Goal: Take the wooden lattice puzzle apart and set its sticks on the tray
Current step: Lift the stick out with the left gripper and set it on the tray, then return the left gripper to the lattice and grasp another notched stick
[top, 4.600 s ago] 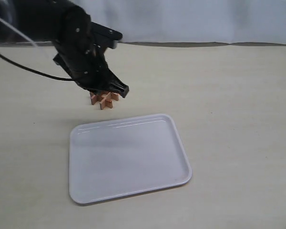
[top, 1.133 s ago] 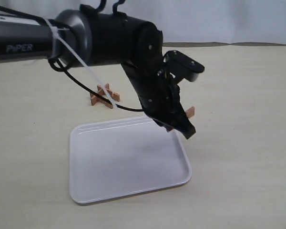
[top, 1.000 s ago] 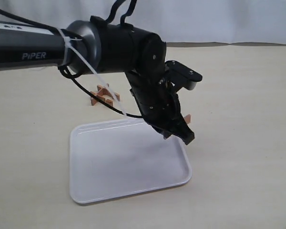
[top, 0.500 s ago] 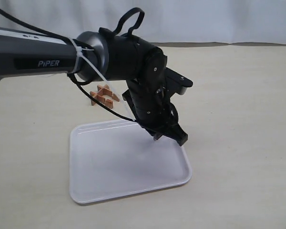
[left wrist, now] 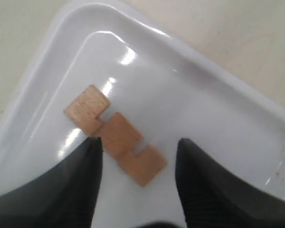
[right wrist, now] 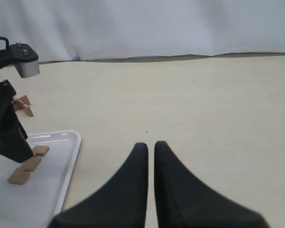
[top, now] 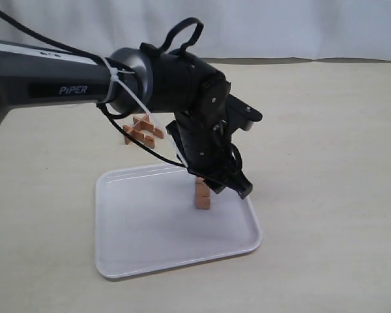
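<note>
One reddish-brown notched stick is on the white tray, free of both fingers of my open left gripper. In the exterior view this stick shows just under the left gripper, near the right side of the tray. The rest of the wooden lattice puzzle stands on the table behind the tray, partly hidden by the arm. My right gripper is shut on nothing above bare table and sees the stick and the puzzle from far off.
The left arm and its black cable reach across the table from the left, over the puzzle. A white cloth wall closes the far side. The beige table extends to the tray's right.
The left gripper came down and rightward from over the puzzle to over the tray's floor, then opened. The stick it carried now sits on the tray. The puzzle has one stick fewer.
</note>
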{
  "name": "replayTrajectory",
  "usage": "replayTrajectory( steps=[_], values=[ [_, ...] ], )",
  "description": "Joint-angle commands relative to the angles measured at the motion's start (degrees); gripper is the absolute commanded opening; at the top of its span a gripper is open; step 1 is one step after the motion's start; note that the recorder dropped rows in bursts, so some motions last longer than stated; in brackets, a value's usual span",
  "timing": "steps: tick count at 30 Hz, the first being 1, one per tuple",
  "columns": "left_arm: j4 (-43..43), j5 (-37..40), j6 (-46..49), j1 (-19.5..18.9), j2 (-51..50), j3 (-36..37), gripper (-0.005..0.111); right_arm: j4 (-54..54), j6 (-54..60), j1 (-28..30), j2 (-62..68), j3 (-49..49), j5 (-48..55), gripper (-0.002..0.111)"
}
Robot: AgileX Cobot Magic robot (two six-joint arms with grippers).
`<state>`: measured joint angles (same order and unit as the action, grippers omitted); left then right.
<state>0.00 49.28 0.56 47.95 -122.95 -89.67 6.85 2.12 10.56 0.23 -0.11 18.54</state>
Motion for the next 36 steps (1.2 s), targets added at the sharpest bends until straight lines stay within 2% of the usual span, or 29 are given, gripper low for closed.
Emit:
replayTrajectory(
  steps=[1,4,7,14,20,29,36],
  values=[
    [6.77,4.29,-0.56,-0.13,4.28,-2.68,0.047,-0.01,0.06,-0.2,-0.23,0.11,-0.16,0.005],
    [13.07,5.74,-3.0,-1.21,6.76,-3.44,0.047,-0.01,0.06,-0.2,-0.23,0.11,-0.16,0.005],
    [16.07,6.66,-6.75,-4.43,8.06,-3.44,0.047,-0.01,0.06,-0.2,-0.23,0.11,-0.16,0.005],
    [13.87,9.55,-6.87,-14.58,6.86,-1.19,0.047,-0.01,0.06,-0.2,-0.23,0.11,-0.16,0.005],
    [12.21,5.18,-6.65,-19.6,6.73,2.88,0.047,-0.01,0.06,-0.2,-0.23,0.11,-0.16,0.005],
    [11.42,-6.65,-5.09,-20.65,6.3,8.39,0.047,-0.01,0.06,-0.2,-0.23,0.11,-0.16,0.005],
    [11.42,-8.69,-5.09,-20.65,3.95,8.39,0.047,-0.01,0.06,-0.2,-0.23,0.11,-0.16,0.005]
  ],
)
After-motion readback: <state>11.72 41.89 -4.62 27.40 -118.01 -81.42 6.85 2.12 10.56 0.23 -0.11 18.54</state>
